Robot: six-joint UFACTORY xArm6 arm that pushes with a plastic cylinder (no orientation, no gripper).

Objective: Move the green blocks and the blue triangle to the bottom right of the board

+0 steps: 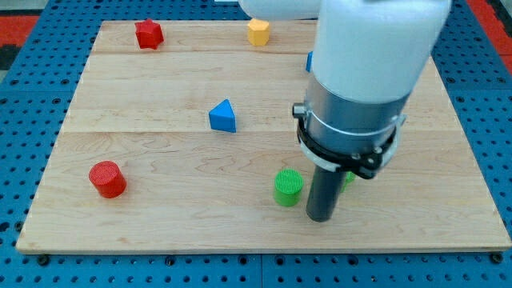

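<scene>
A green cylinder [288, 187] stands near the bottom of the wooden board [160, 232], a little right of centre. My tip [320, 218] is moving just to the right of it, close but slightly apart. A second green block [348, 178] peeks out from behind the rod on its right; its shape is hidden. The blue triangle [223, 117] sits near the board's middle, up and left of the green cylinder.
A red cylinder [106, 178] stands at the lower left. A red star-like block [149, 34] is at the top left and a yellow block [258, 32] at the top centre. A blue block [309, 62] is mostly hidden behind the arm [368, 72].
</scene>
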